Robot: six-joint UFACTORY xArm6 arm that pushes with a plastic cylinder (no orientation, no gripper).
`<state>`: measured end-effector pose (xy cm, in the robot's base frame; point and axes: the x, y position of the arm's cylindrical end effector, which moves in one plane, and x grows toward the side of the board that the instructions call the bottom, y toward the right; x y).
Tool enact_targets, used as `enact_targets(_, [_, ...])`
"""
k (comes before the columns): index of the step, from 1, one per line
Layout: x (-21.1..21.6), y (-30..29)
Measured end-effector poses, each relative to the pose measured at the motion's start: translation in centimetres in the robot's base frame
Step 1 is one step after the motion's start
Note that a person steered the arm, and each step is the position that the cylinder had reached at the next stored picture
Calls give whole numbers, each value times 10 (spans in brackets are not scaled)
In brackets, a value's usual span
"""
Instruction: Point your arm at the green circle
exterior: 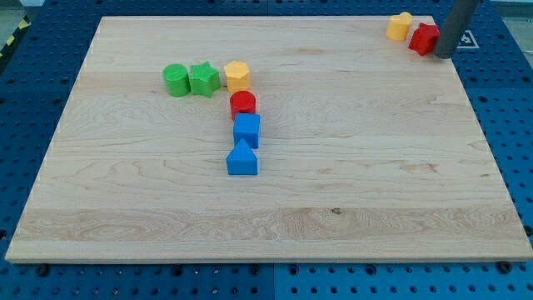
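Camera view shows the wooden board [275, 200] from its near edge, and reading from the left the first thing met is the green circle [176, 80], sitting in the far-left part of the board. Touching it on its right is the green star [204, 79], and just beside that a yellow hexagon-like block [237, 76]. Below the yellow one a column runs toward the near side: a red cylinder [243, 104], then a blue cube [246, 131], then a blue block with a peaked top [242, 158], each touching or nearly touching the next. Far over at the far-right corner lie a yellow heart-like block [400, 27] and a red block [424, 38], its shape hard to make out. My tip [444, 55] stands just right of that red block, touching or nearly so; it is a bare rod, holding nothing. The task appears barely begun, since my tip is well apart from the green circle. The next move likely calls for a long sweep leftward across the open far part of the board. The red and yellow pair beside my tip stand in the way first, and the green star and yellow hexagon-like block guard the circle's right side, so an approach from the far edge or from the left looks safer.
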<state>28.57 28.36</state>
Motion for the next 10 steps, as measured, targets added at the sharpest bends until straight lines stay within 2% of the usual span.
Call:
enact_targets(2, [-12, -11])
enact_targets(3, [8, -64])
enact_targets(5, [14, -258])
enact_targets(7, [13, -478])
enact_targets(8, [41, -541])
enact_targets(10, [51, -526])
